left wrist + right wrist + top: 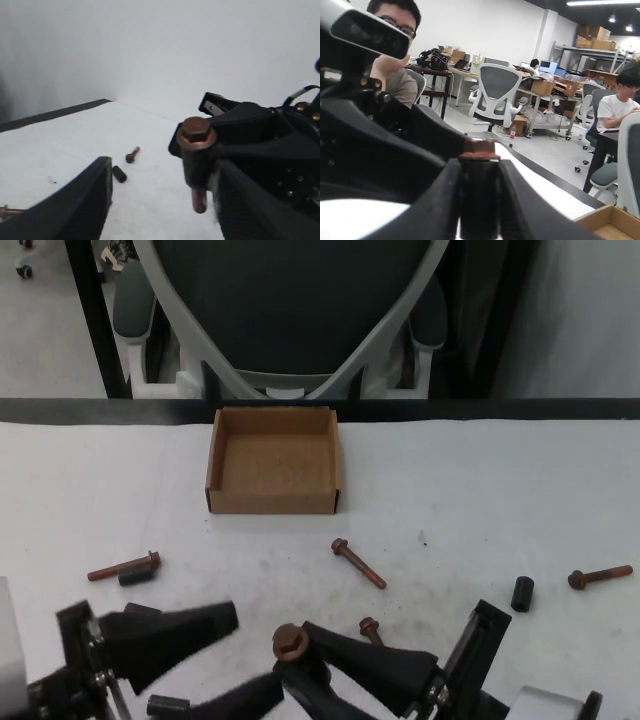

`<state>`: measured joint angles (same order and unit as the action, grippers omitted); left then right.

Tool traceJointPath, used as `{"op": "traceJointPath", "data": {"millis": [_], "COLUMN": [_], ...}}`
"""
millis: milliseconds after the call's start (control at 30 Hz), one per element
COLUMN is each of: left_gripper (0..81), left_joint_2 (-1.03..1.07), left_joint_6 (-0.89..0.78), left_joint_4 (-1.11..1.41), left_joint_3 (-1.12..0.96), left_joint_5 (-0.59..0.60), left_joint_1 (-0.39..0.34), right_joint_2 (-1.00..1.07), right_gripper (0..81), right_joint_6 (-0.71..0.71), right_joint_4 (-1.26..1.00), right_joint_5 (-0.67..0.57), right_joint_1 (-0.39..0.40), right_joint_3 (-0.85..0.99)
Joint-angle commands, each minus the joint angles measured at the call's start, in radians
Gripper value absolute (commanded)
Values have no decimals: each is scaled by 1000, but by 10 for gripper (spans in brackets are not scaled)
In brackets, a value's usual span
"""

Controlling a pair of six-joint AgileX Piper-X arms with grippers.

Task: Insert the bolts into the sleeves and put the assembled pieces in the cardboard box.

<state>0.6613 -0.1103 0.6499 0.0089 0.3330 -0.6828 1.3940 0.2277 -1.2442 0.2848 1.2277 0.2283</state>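
Nearest, the right gripper is clamped on a black sleeve with a bolt standing in it. The left wrist view adds the bolt's tip poking out beneath the sleeve. Just beside it the left gripper gapes wide, holding nothing. Farther out on the bench, the high view gives loose bolts and a loose sleeve. Beyond them, the cardboard box sits near the far edge.
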Motion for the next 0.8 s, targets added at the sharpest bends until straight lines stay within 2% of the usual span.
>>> {"op": "traceJointPath", "data": {"millis": [0, 100, 233, 433, 533, 767], "left_gripper": [540, 470, 379, 375, 375, 375], "left_joint_2": [0, 0, 0, 0, 2, 2], "left_joint_6": [85, 150, 194, 232, 227, 103], "left_joint_4": [-20, -109, -270, -613, -650, -748], "left_joint_3": [-9, -9, -33, -167, -193, -223], "left_joint_5": [-129, -179, -172, -173, -173, -175], "left_joint_1": [-3, -3, -3, -3, -3, -5], "right_joint_2": [-9, -9, -11, -11, -11, -9], "right_gripper": [2, 2, 2, 2, 2, 2], "right_joint_6": [-1, -4, -104, -228, -258, -282], "right_joint_4": [-25, -13, 106, 452, 625, 1009], "right_joint_5": [19, 86, 67, -69, -130, -265], "right_joint_1": [-1, -6, -49, -160, -219, -355], "right_joint_3": [12, 15, 39, 136, 213, 407]}}
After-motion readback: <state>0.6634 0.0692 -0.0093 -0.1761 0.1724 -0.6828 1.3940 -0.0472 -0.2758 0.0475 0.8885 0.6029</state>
